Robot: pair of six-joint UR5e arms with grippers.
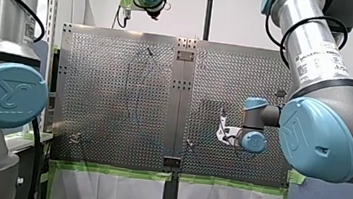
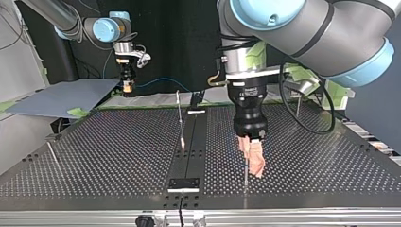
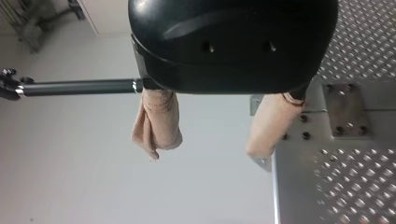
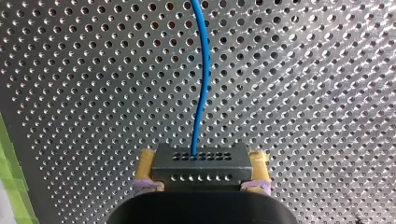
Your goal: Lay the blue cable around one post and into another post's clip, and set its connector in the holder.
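My right gripper (image 4: 201, 173) is shut on a grey connector (image 4: 201, 158) between its yellow pads. The blue cable (image 4: 201, 74) runs from the connector straight ahead over the perforated table (image 4: 303, 93). In the top view this gripper (image 2: 126, 85) hangs at the far left, above the table's back edge, and the cable (image 2: 161, 81) trails off toward the view's middle. My left gripper (image 2: 253, 158) is black with beige pads and stands open near the front edge, just above a thin post (image 2: 246, 176). In its wrist view the gripper (image 3: 207, 150) holds nothing.
A second thin post (image 2: 180, 116) leans at the table's middle beside the black centre rail (image 2: 191, 142). A slim post (image 2: 52, 155) stands at the top view's left. A grey sheet (image 2: 61, 97) lies beyond the back left corner.
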